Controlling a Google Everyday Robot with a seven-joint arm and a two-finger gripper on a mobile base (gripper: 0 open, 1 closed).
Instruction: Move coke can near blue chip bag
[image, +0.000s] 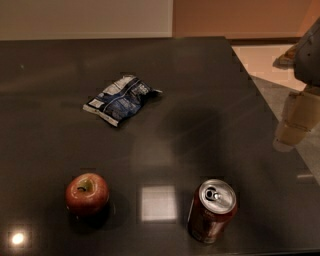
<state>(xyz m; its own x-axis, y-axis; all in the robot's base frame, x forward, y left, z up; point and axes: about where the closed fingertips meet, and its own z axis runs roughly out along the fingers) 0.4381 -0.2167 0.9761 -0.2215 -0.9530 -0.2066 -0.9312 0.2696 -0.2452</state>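
Observation:
The coke can (212, 210), dark red with a silver top and pull-tab, stands upright near the front edge of the dark table (200, 100), right of centre. The blue chip bag (121, 99), crinkled with white and dark print, lies flat at the middle left, well behind the can. My gripper (295, 125) is at the right edge of the view, above the table's right side, up and to the right of the can and apart from it. It holds nothing that I can see.
A red apple (87, 193) sits at the front left, level with the can. The table's right edge runs diagonally by the gripper, with pale floor (265, 60) beyond. A wall stands behind the table's far edge.

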